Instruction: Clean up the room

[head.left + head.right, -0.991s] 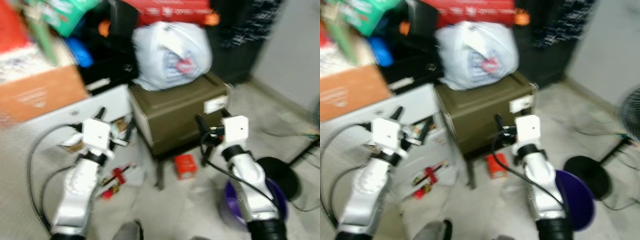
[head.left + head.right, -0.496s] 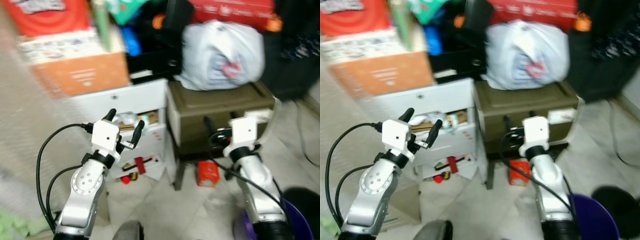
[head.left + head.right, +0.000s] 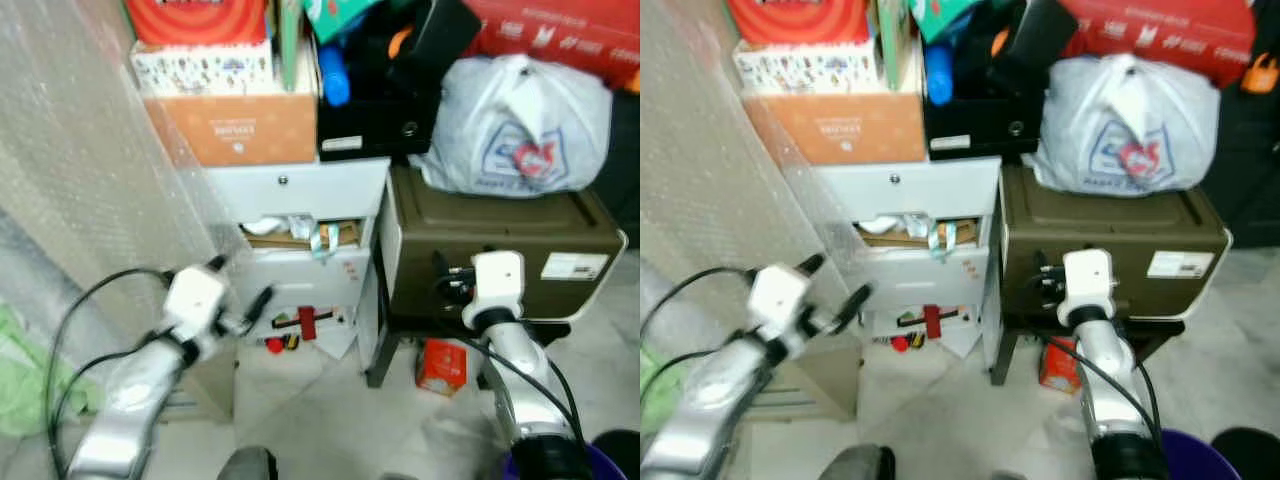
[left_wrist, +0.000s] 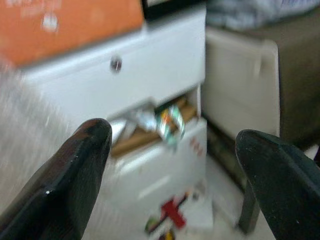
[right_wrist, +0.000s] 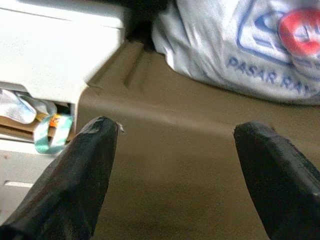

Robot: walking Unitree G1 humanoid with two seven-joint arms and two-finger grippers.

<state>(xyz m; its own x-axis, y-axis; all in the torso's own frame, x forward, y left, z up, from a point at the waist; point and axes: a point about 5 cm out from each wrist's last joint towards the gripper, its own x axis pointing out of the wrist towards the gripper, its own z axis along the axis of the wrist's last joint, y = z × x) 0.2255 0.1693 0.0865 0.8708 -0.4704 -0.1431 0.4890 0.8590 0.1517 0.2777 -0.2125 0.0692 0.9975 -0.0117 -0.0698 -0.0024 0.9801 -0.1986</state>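
Clutter-stuffed drawer [image 3: 295, 236] just beyond the open, empty left tool [image 3: 238, 290]; right tool [image 5: 175, 175] likewise open.

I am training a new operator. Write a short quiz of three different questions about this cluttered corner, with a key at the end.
1. True or false: the white plastic bag lies on top of the olive-brown box.
2. What small thing lies on the floor under the olive-brown box? A) a green cup B) a red carton C) a blue ball
3. Fill in: the white drawer unit has one drawer standing ____, with paper and a teal ribbon showing.

Key
1. True.
2. B, the red carton.
3. Partly open.

Both the left gripper and the right gripper are open and hold nothing.
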